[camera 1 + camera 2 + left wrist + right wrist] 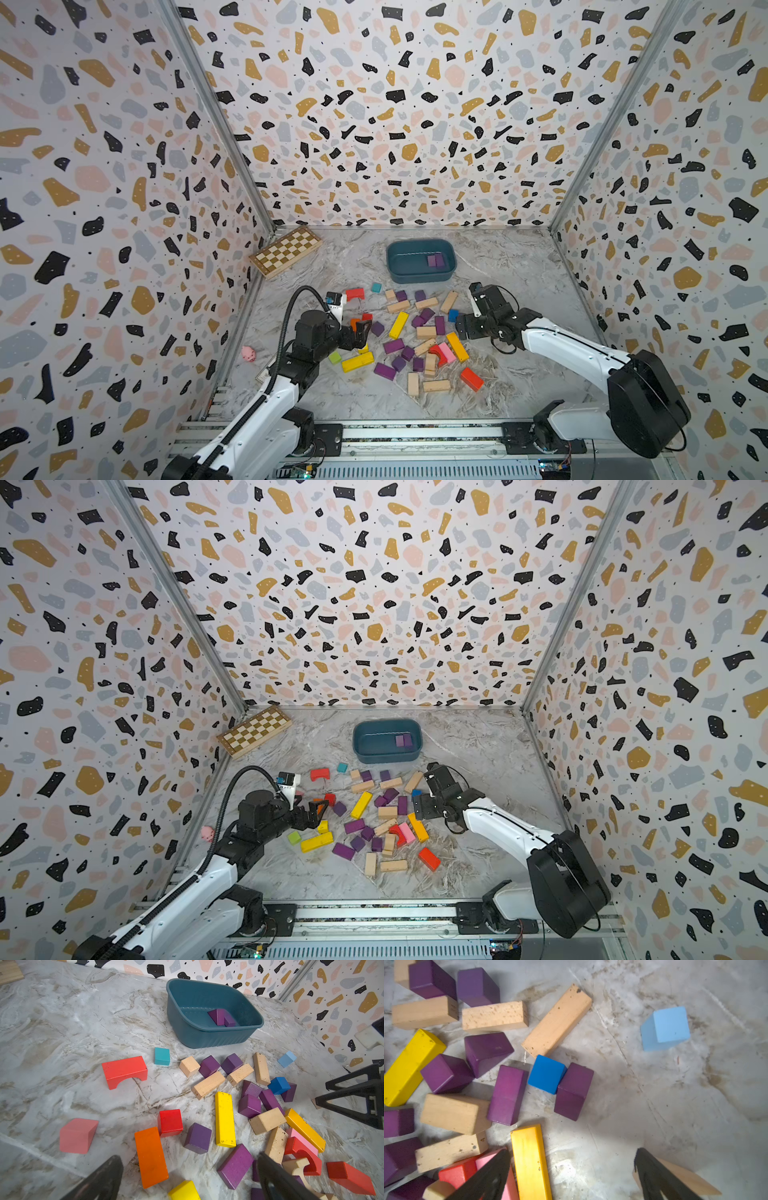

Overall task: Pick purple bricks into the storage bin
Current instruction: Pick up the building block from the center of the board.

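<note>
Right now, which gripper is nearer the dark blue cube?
Right. The right gripper hangs open just beside the dark blue cube; the left gripper is farther off, on the other side of the long yellow bar.

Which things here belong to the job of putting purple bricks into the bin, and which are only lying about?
Belong to the job: purple bricks; storage bin.
Only lying about: chessboard; small pink toy; yellow bar; red arch; plain wooden blocks; blue cube.
</note>
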